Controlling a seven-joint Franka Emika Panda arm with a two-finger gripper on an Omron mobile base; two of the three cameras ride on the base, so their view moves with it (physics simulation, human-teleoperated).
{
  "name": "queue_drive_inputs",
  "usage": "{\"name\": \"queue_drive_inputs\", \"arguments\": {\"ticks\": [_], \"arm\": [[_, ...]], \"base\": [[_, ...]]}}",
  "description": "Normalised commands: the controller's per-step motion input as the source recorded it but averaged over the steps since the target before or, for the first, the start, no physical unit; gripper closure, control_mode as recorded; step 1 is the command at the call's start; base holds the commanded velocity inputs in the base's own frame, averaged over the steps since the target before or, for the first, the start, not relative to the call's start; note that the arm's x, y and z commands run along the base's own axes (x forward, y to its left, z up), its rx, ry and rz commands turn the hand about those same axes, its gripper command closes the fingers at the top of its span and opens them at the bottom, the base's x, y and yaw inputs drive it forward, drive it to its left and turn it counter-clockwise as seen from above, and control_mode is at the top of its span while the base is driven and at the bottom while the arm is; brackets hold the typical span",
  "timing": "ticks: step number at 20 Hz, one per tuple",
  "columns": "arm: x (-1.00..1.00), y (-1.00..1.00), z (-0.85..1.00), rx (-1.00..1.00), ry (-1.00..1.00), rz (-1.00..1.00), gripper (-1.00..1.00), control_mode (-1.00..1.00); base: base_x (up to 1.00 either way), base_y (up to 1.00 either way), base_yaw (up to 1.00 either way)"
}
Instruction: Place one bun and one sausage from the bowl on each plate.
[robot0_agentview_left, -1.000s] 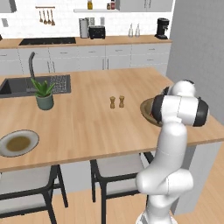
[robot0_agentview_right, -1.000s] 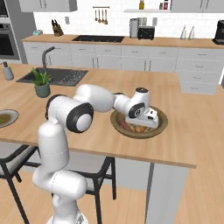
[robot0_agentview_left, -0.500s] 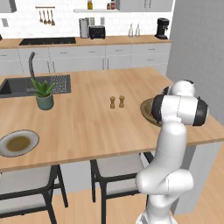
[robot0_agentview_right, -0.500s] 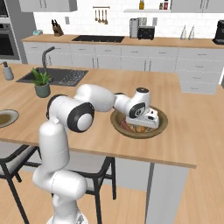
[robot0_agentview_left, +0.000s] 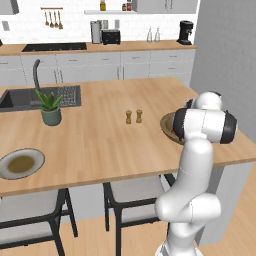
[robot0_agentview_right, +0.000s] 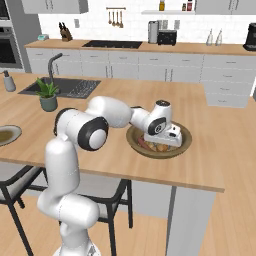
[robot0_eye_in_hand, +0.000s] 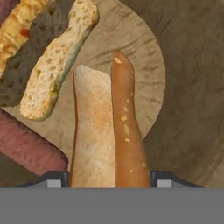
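My gripper (robot0_eye_in_hand: 109, 179) is down inside the dark-brown bowl (robot0_agentview_right: 185, 142), at the right end of the island. Its two fingertips (robot0_eye_in_hand: 54, 180) press against both sides of a tan bun (robot0_eye_in_hand: 94, 131) with a golden-brown crust, which fills the gap between them. A second bun (robot0_eye_in_hand: 57, 65) lies at the upper left on the bowl floor (robot0_eye_in_hand: 188, 87). A reddish-brown sausage (robot0_eye_in_hand: 26, 146) lies to the lower left. The arm's elbow hides most of the bowl (robot0_agentview_left: 167, 125) in the left base view. A grey-white plate (robot0_agentview_left: 6, 171) with a brownish centre sits at the island's near left edge, far from the gripper (robot0_agentview_right: 159, 145).
Two small shakers (robot0_agentview_left: 133, 116) stand mid-island. A potted plant (robot0_agentview_left: 50, 107) stands by the sink (robot0_agentview_left: 30, 97) with its faucet. Stools (robot0_agentview_left: 135, 192) sit under the island's near edge. The island ends just right of the bowl.
The fingers have drawn together onto the bun. The arm and hand have stayed over the same spot in the bowl.
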Motion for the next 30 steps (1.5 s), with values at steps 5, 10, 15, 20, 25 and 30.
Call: {"name": "queue_drive_inputs", "arguments": {"ticks": [5, 10, 15, 20, 25, 30], "arm": [[0.0, 0.0, -0.03, 0.0, 0.02, 0.0, 1.0, -1.0], [-0.31, 0.0, 0.35, 0.0, -0.01, 0.0, 1.0, -1.0], [-0.83, 0.24, 0.49, 0.0, -0.14, 0.0, 1.0, -1.0], [-0.88, 0.66, 0.64, 0.0, -0.19, 0.0, 1.0, -1.0], [-0.78, 0.87, 0.53, -0.02, -0.12, 0.0, 1.0, -1.0], [-0.71, 0.66, 0.48, 0.0, -0.13, 0.0, 1.0, -1.0]], "base": [[0.0, 0.0, 0.0], [0.0, 0.0, 0.0], [0.0, 0.0, 0.0], [0.0, 0.0, 0.0], [0.0, 0.0, 0.0], [0.0, 0.0, 0.0]]}}
